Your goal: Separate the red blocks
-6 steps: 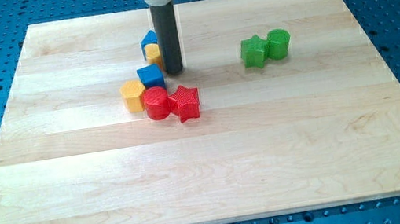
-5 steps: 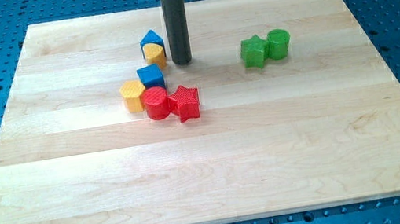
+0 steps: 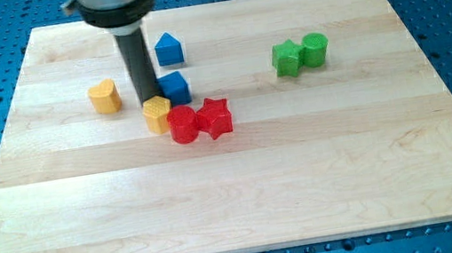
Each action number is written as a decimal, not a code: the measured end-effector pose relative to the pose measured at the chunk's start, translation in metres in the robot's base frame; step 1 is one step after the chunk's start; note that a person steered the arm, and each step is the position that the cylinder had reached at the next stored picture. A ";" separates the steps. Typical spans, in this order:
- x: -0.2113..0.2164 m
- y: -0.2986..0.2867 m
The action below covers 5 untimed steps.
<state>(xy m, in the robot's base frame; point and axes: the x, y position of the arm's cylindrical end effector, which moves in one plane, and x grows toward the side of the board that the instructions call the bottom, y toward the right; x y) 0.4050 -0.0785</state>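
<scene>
The red cylinder (image 3: 183, 125) and red star (image 3: 216, 117) sit touching near the bench (image 3: 305, 177) centre, not yet separated. My tip (image 3: 149, 100) stands just above the yellow hexagon (image 3: 157, 114), beside the blue cube (image 3: 173, 87). The end effector is a plain rod; nothing gripped. Push against the cluster in hand; next, wedge between the reds.

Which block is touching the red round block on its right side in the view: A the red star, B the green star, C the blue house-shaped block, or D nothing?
A: the red star sits pressed against the red round block, on the view's right.
</scene>
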 end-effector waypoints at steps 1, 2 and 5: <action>0.006 0.017; 0.039 0.051; 0.026 -0.001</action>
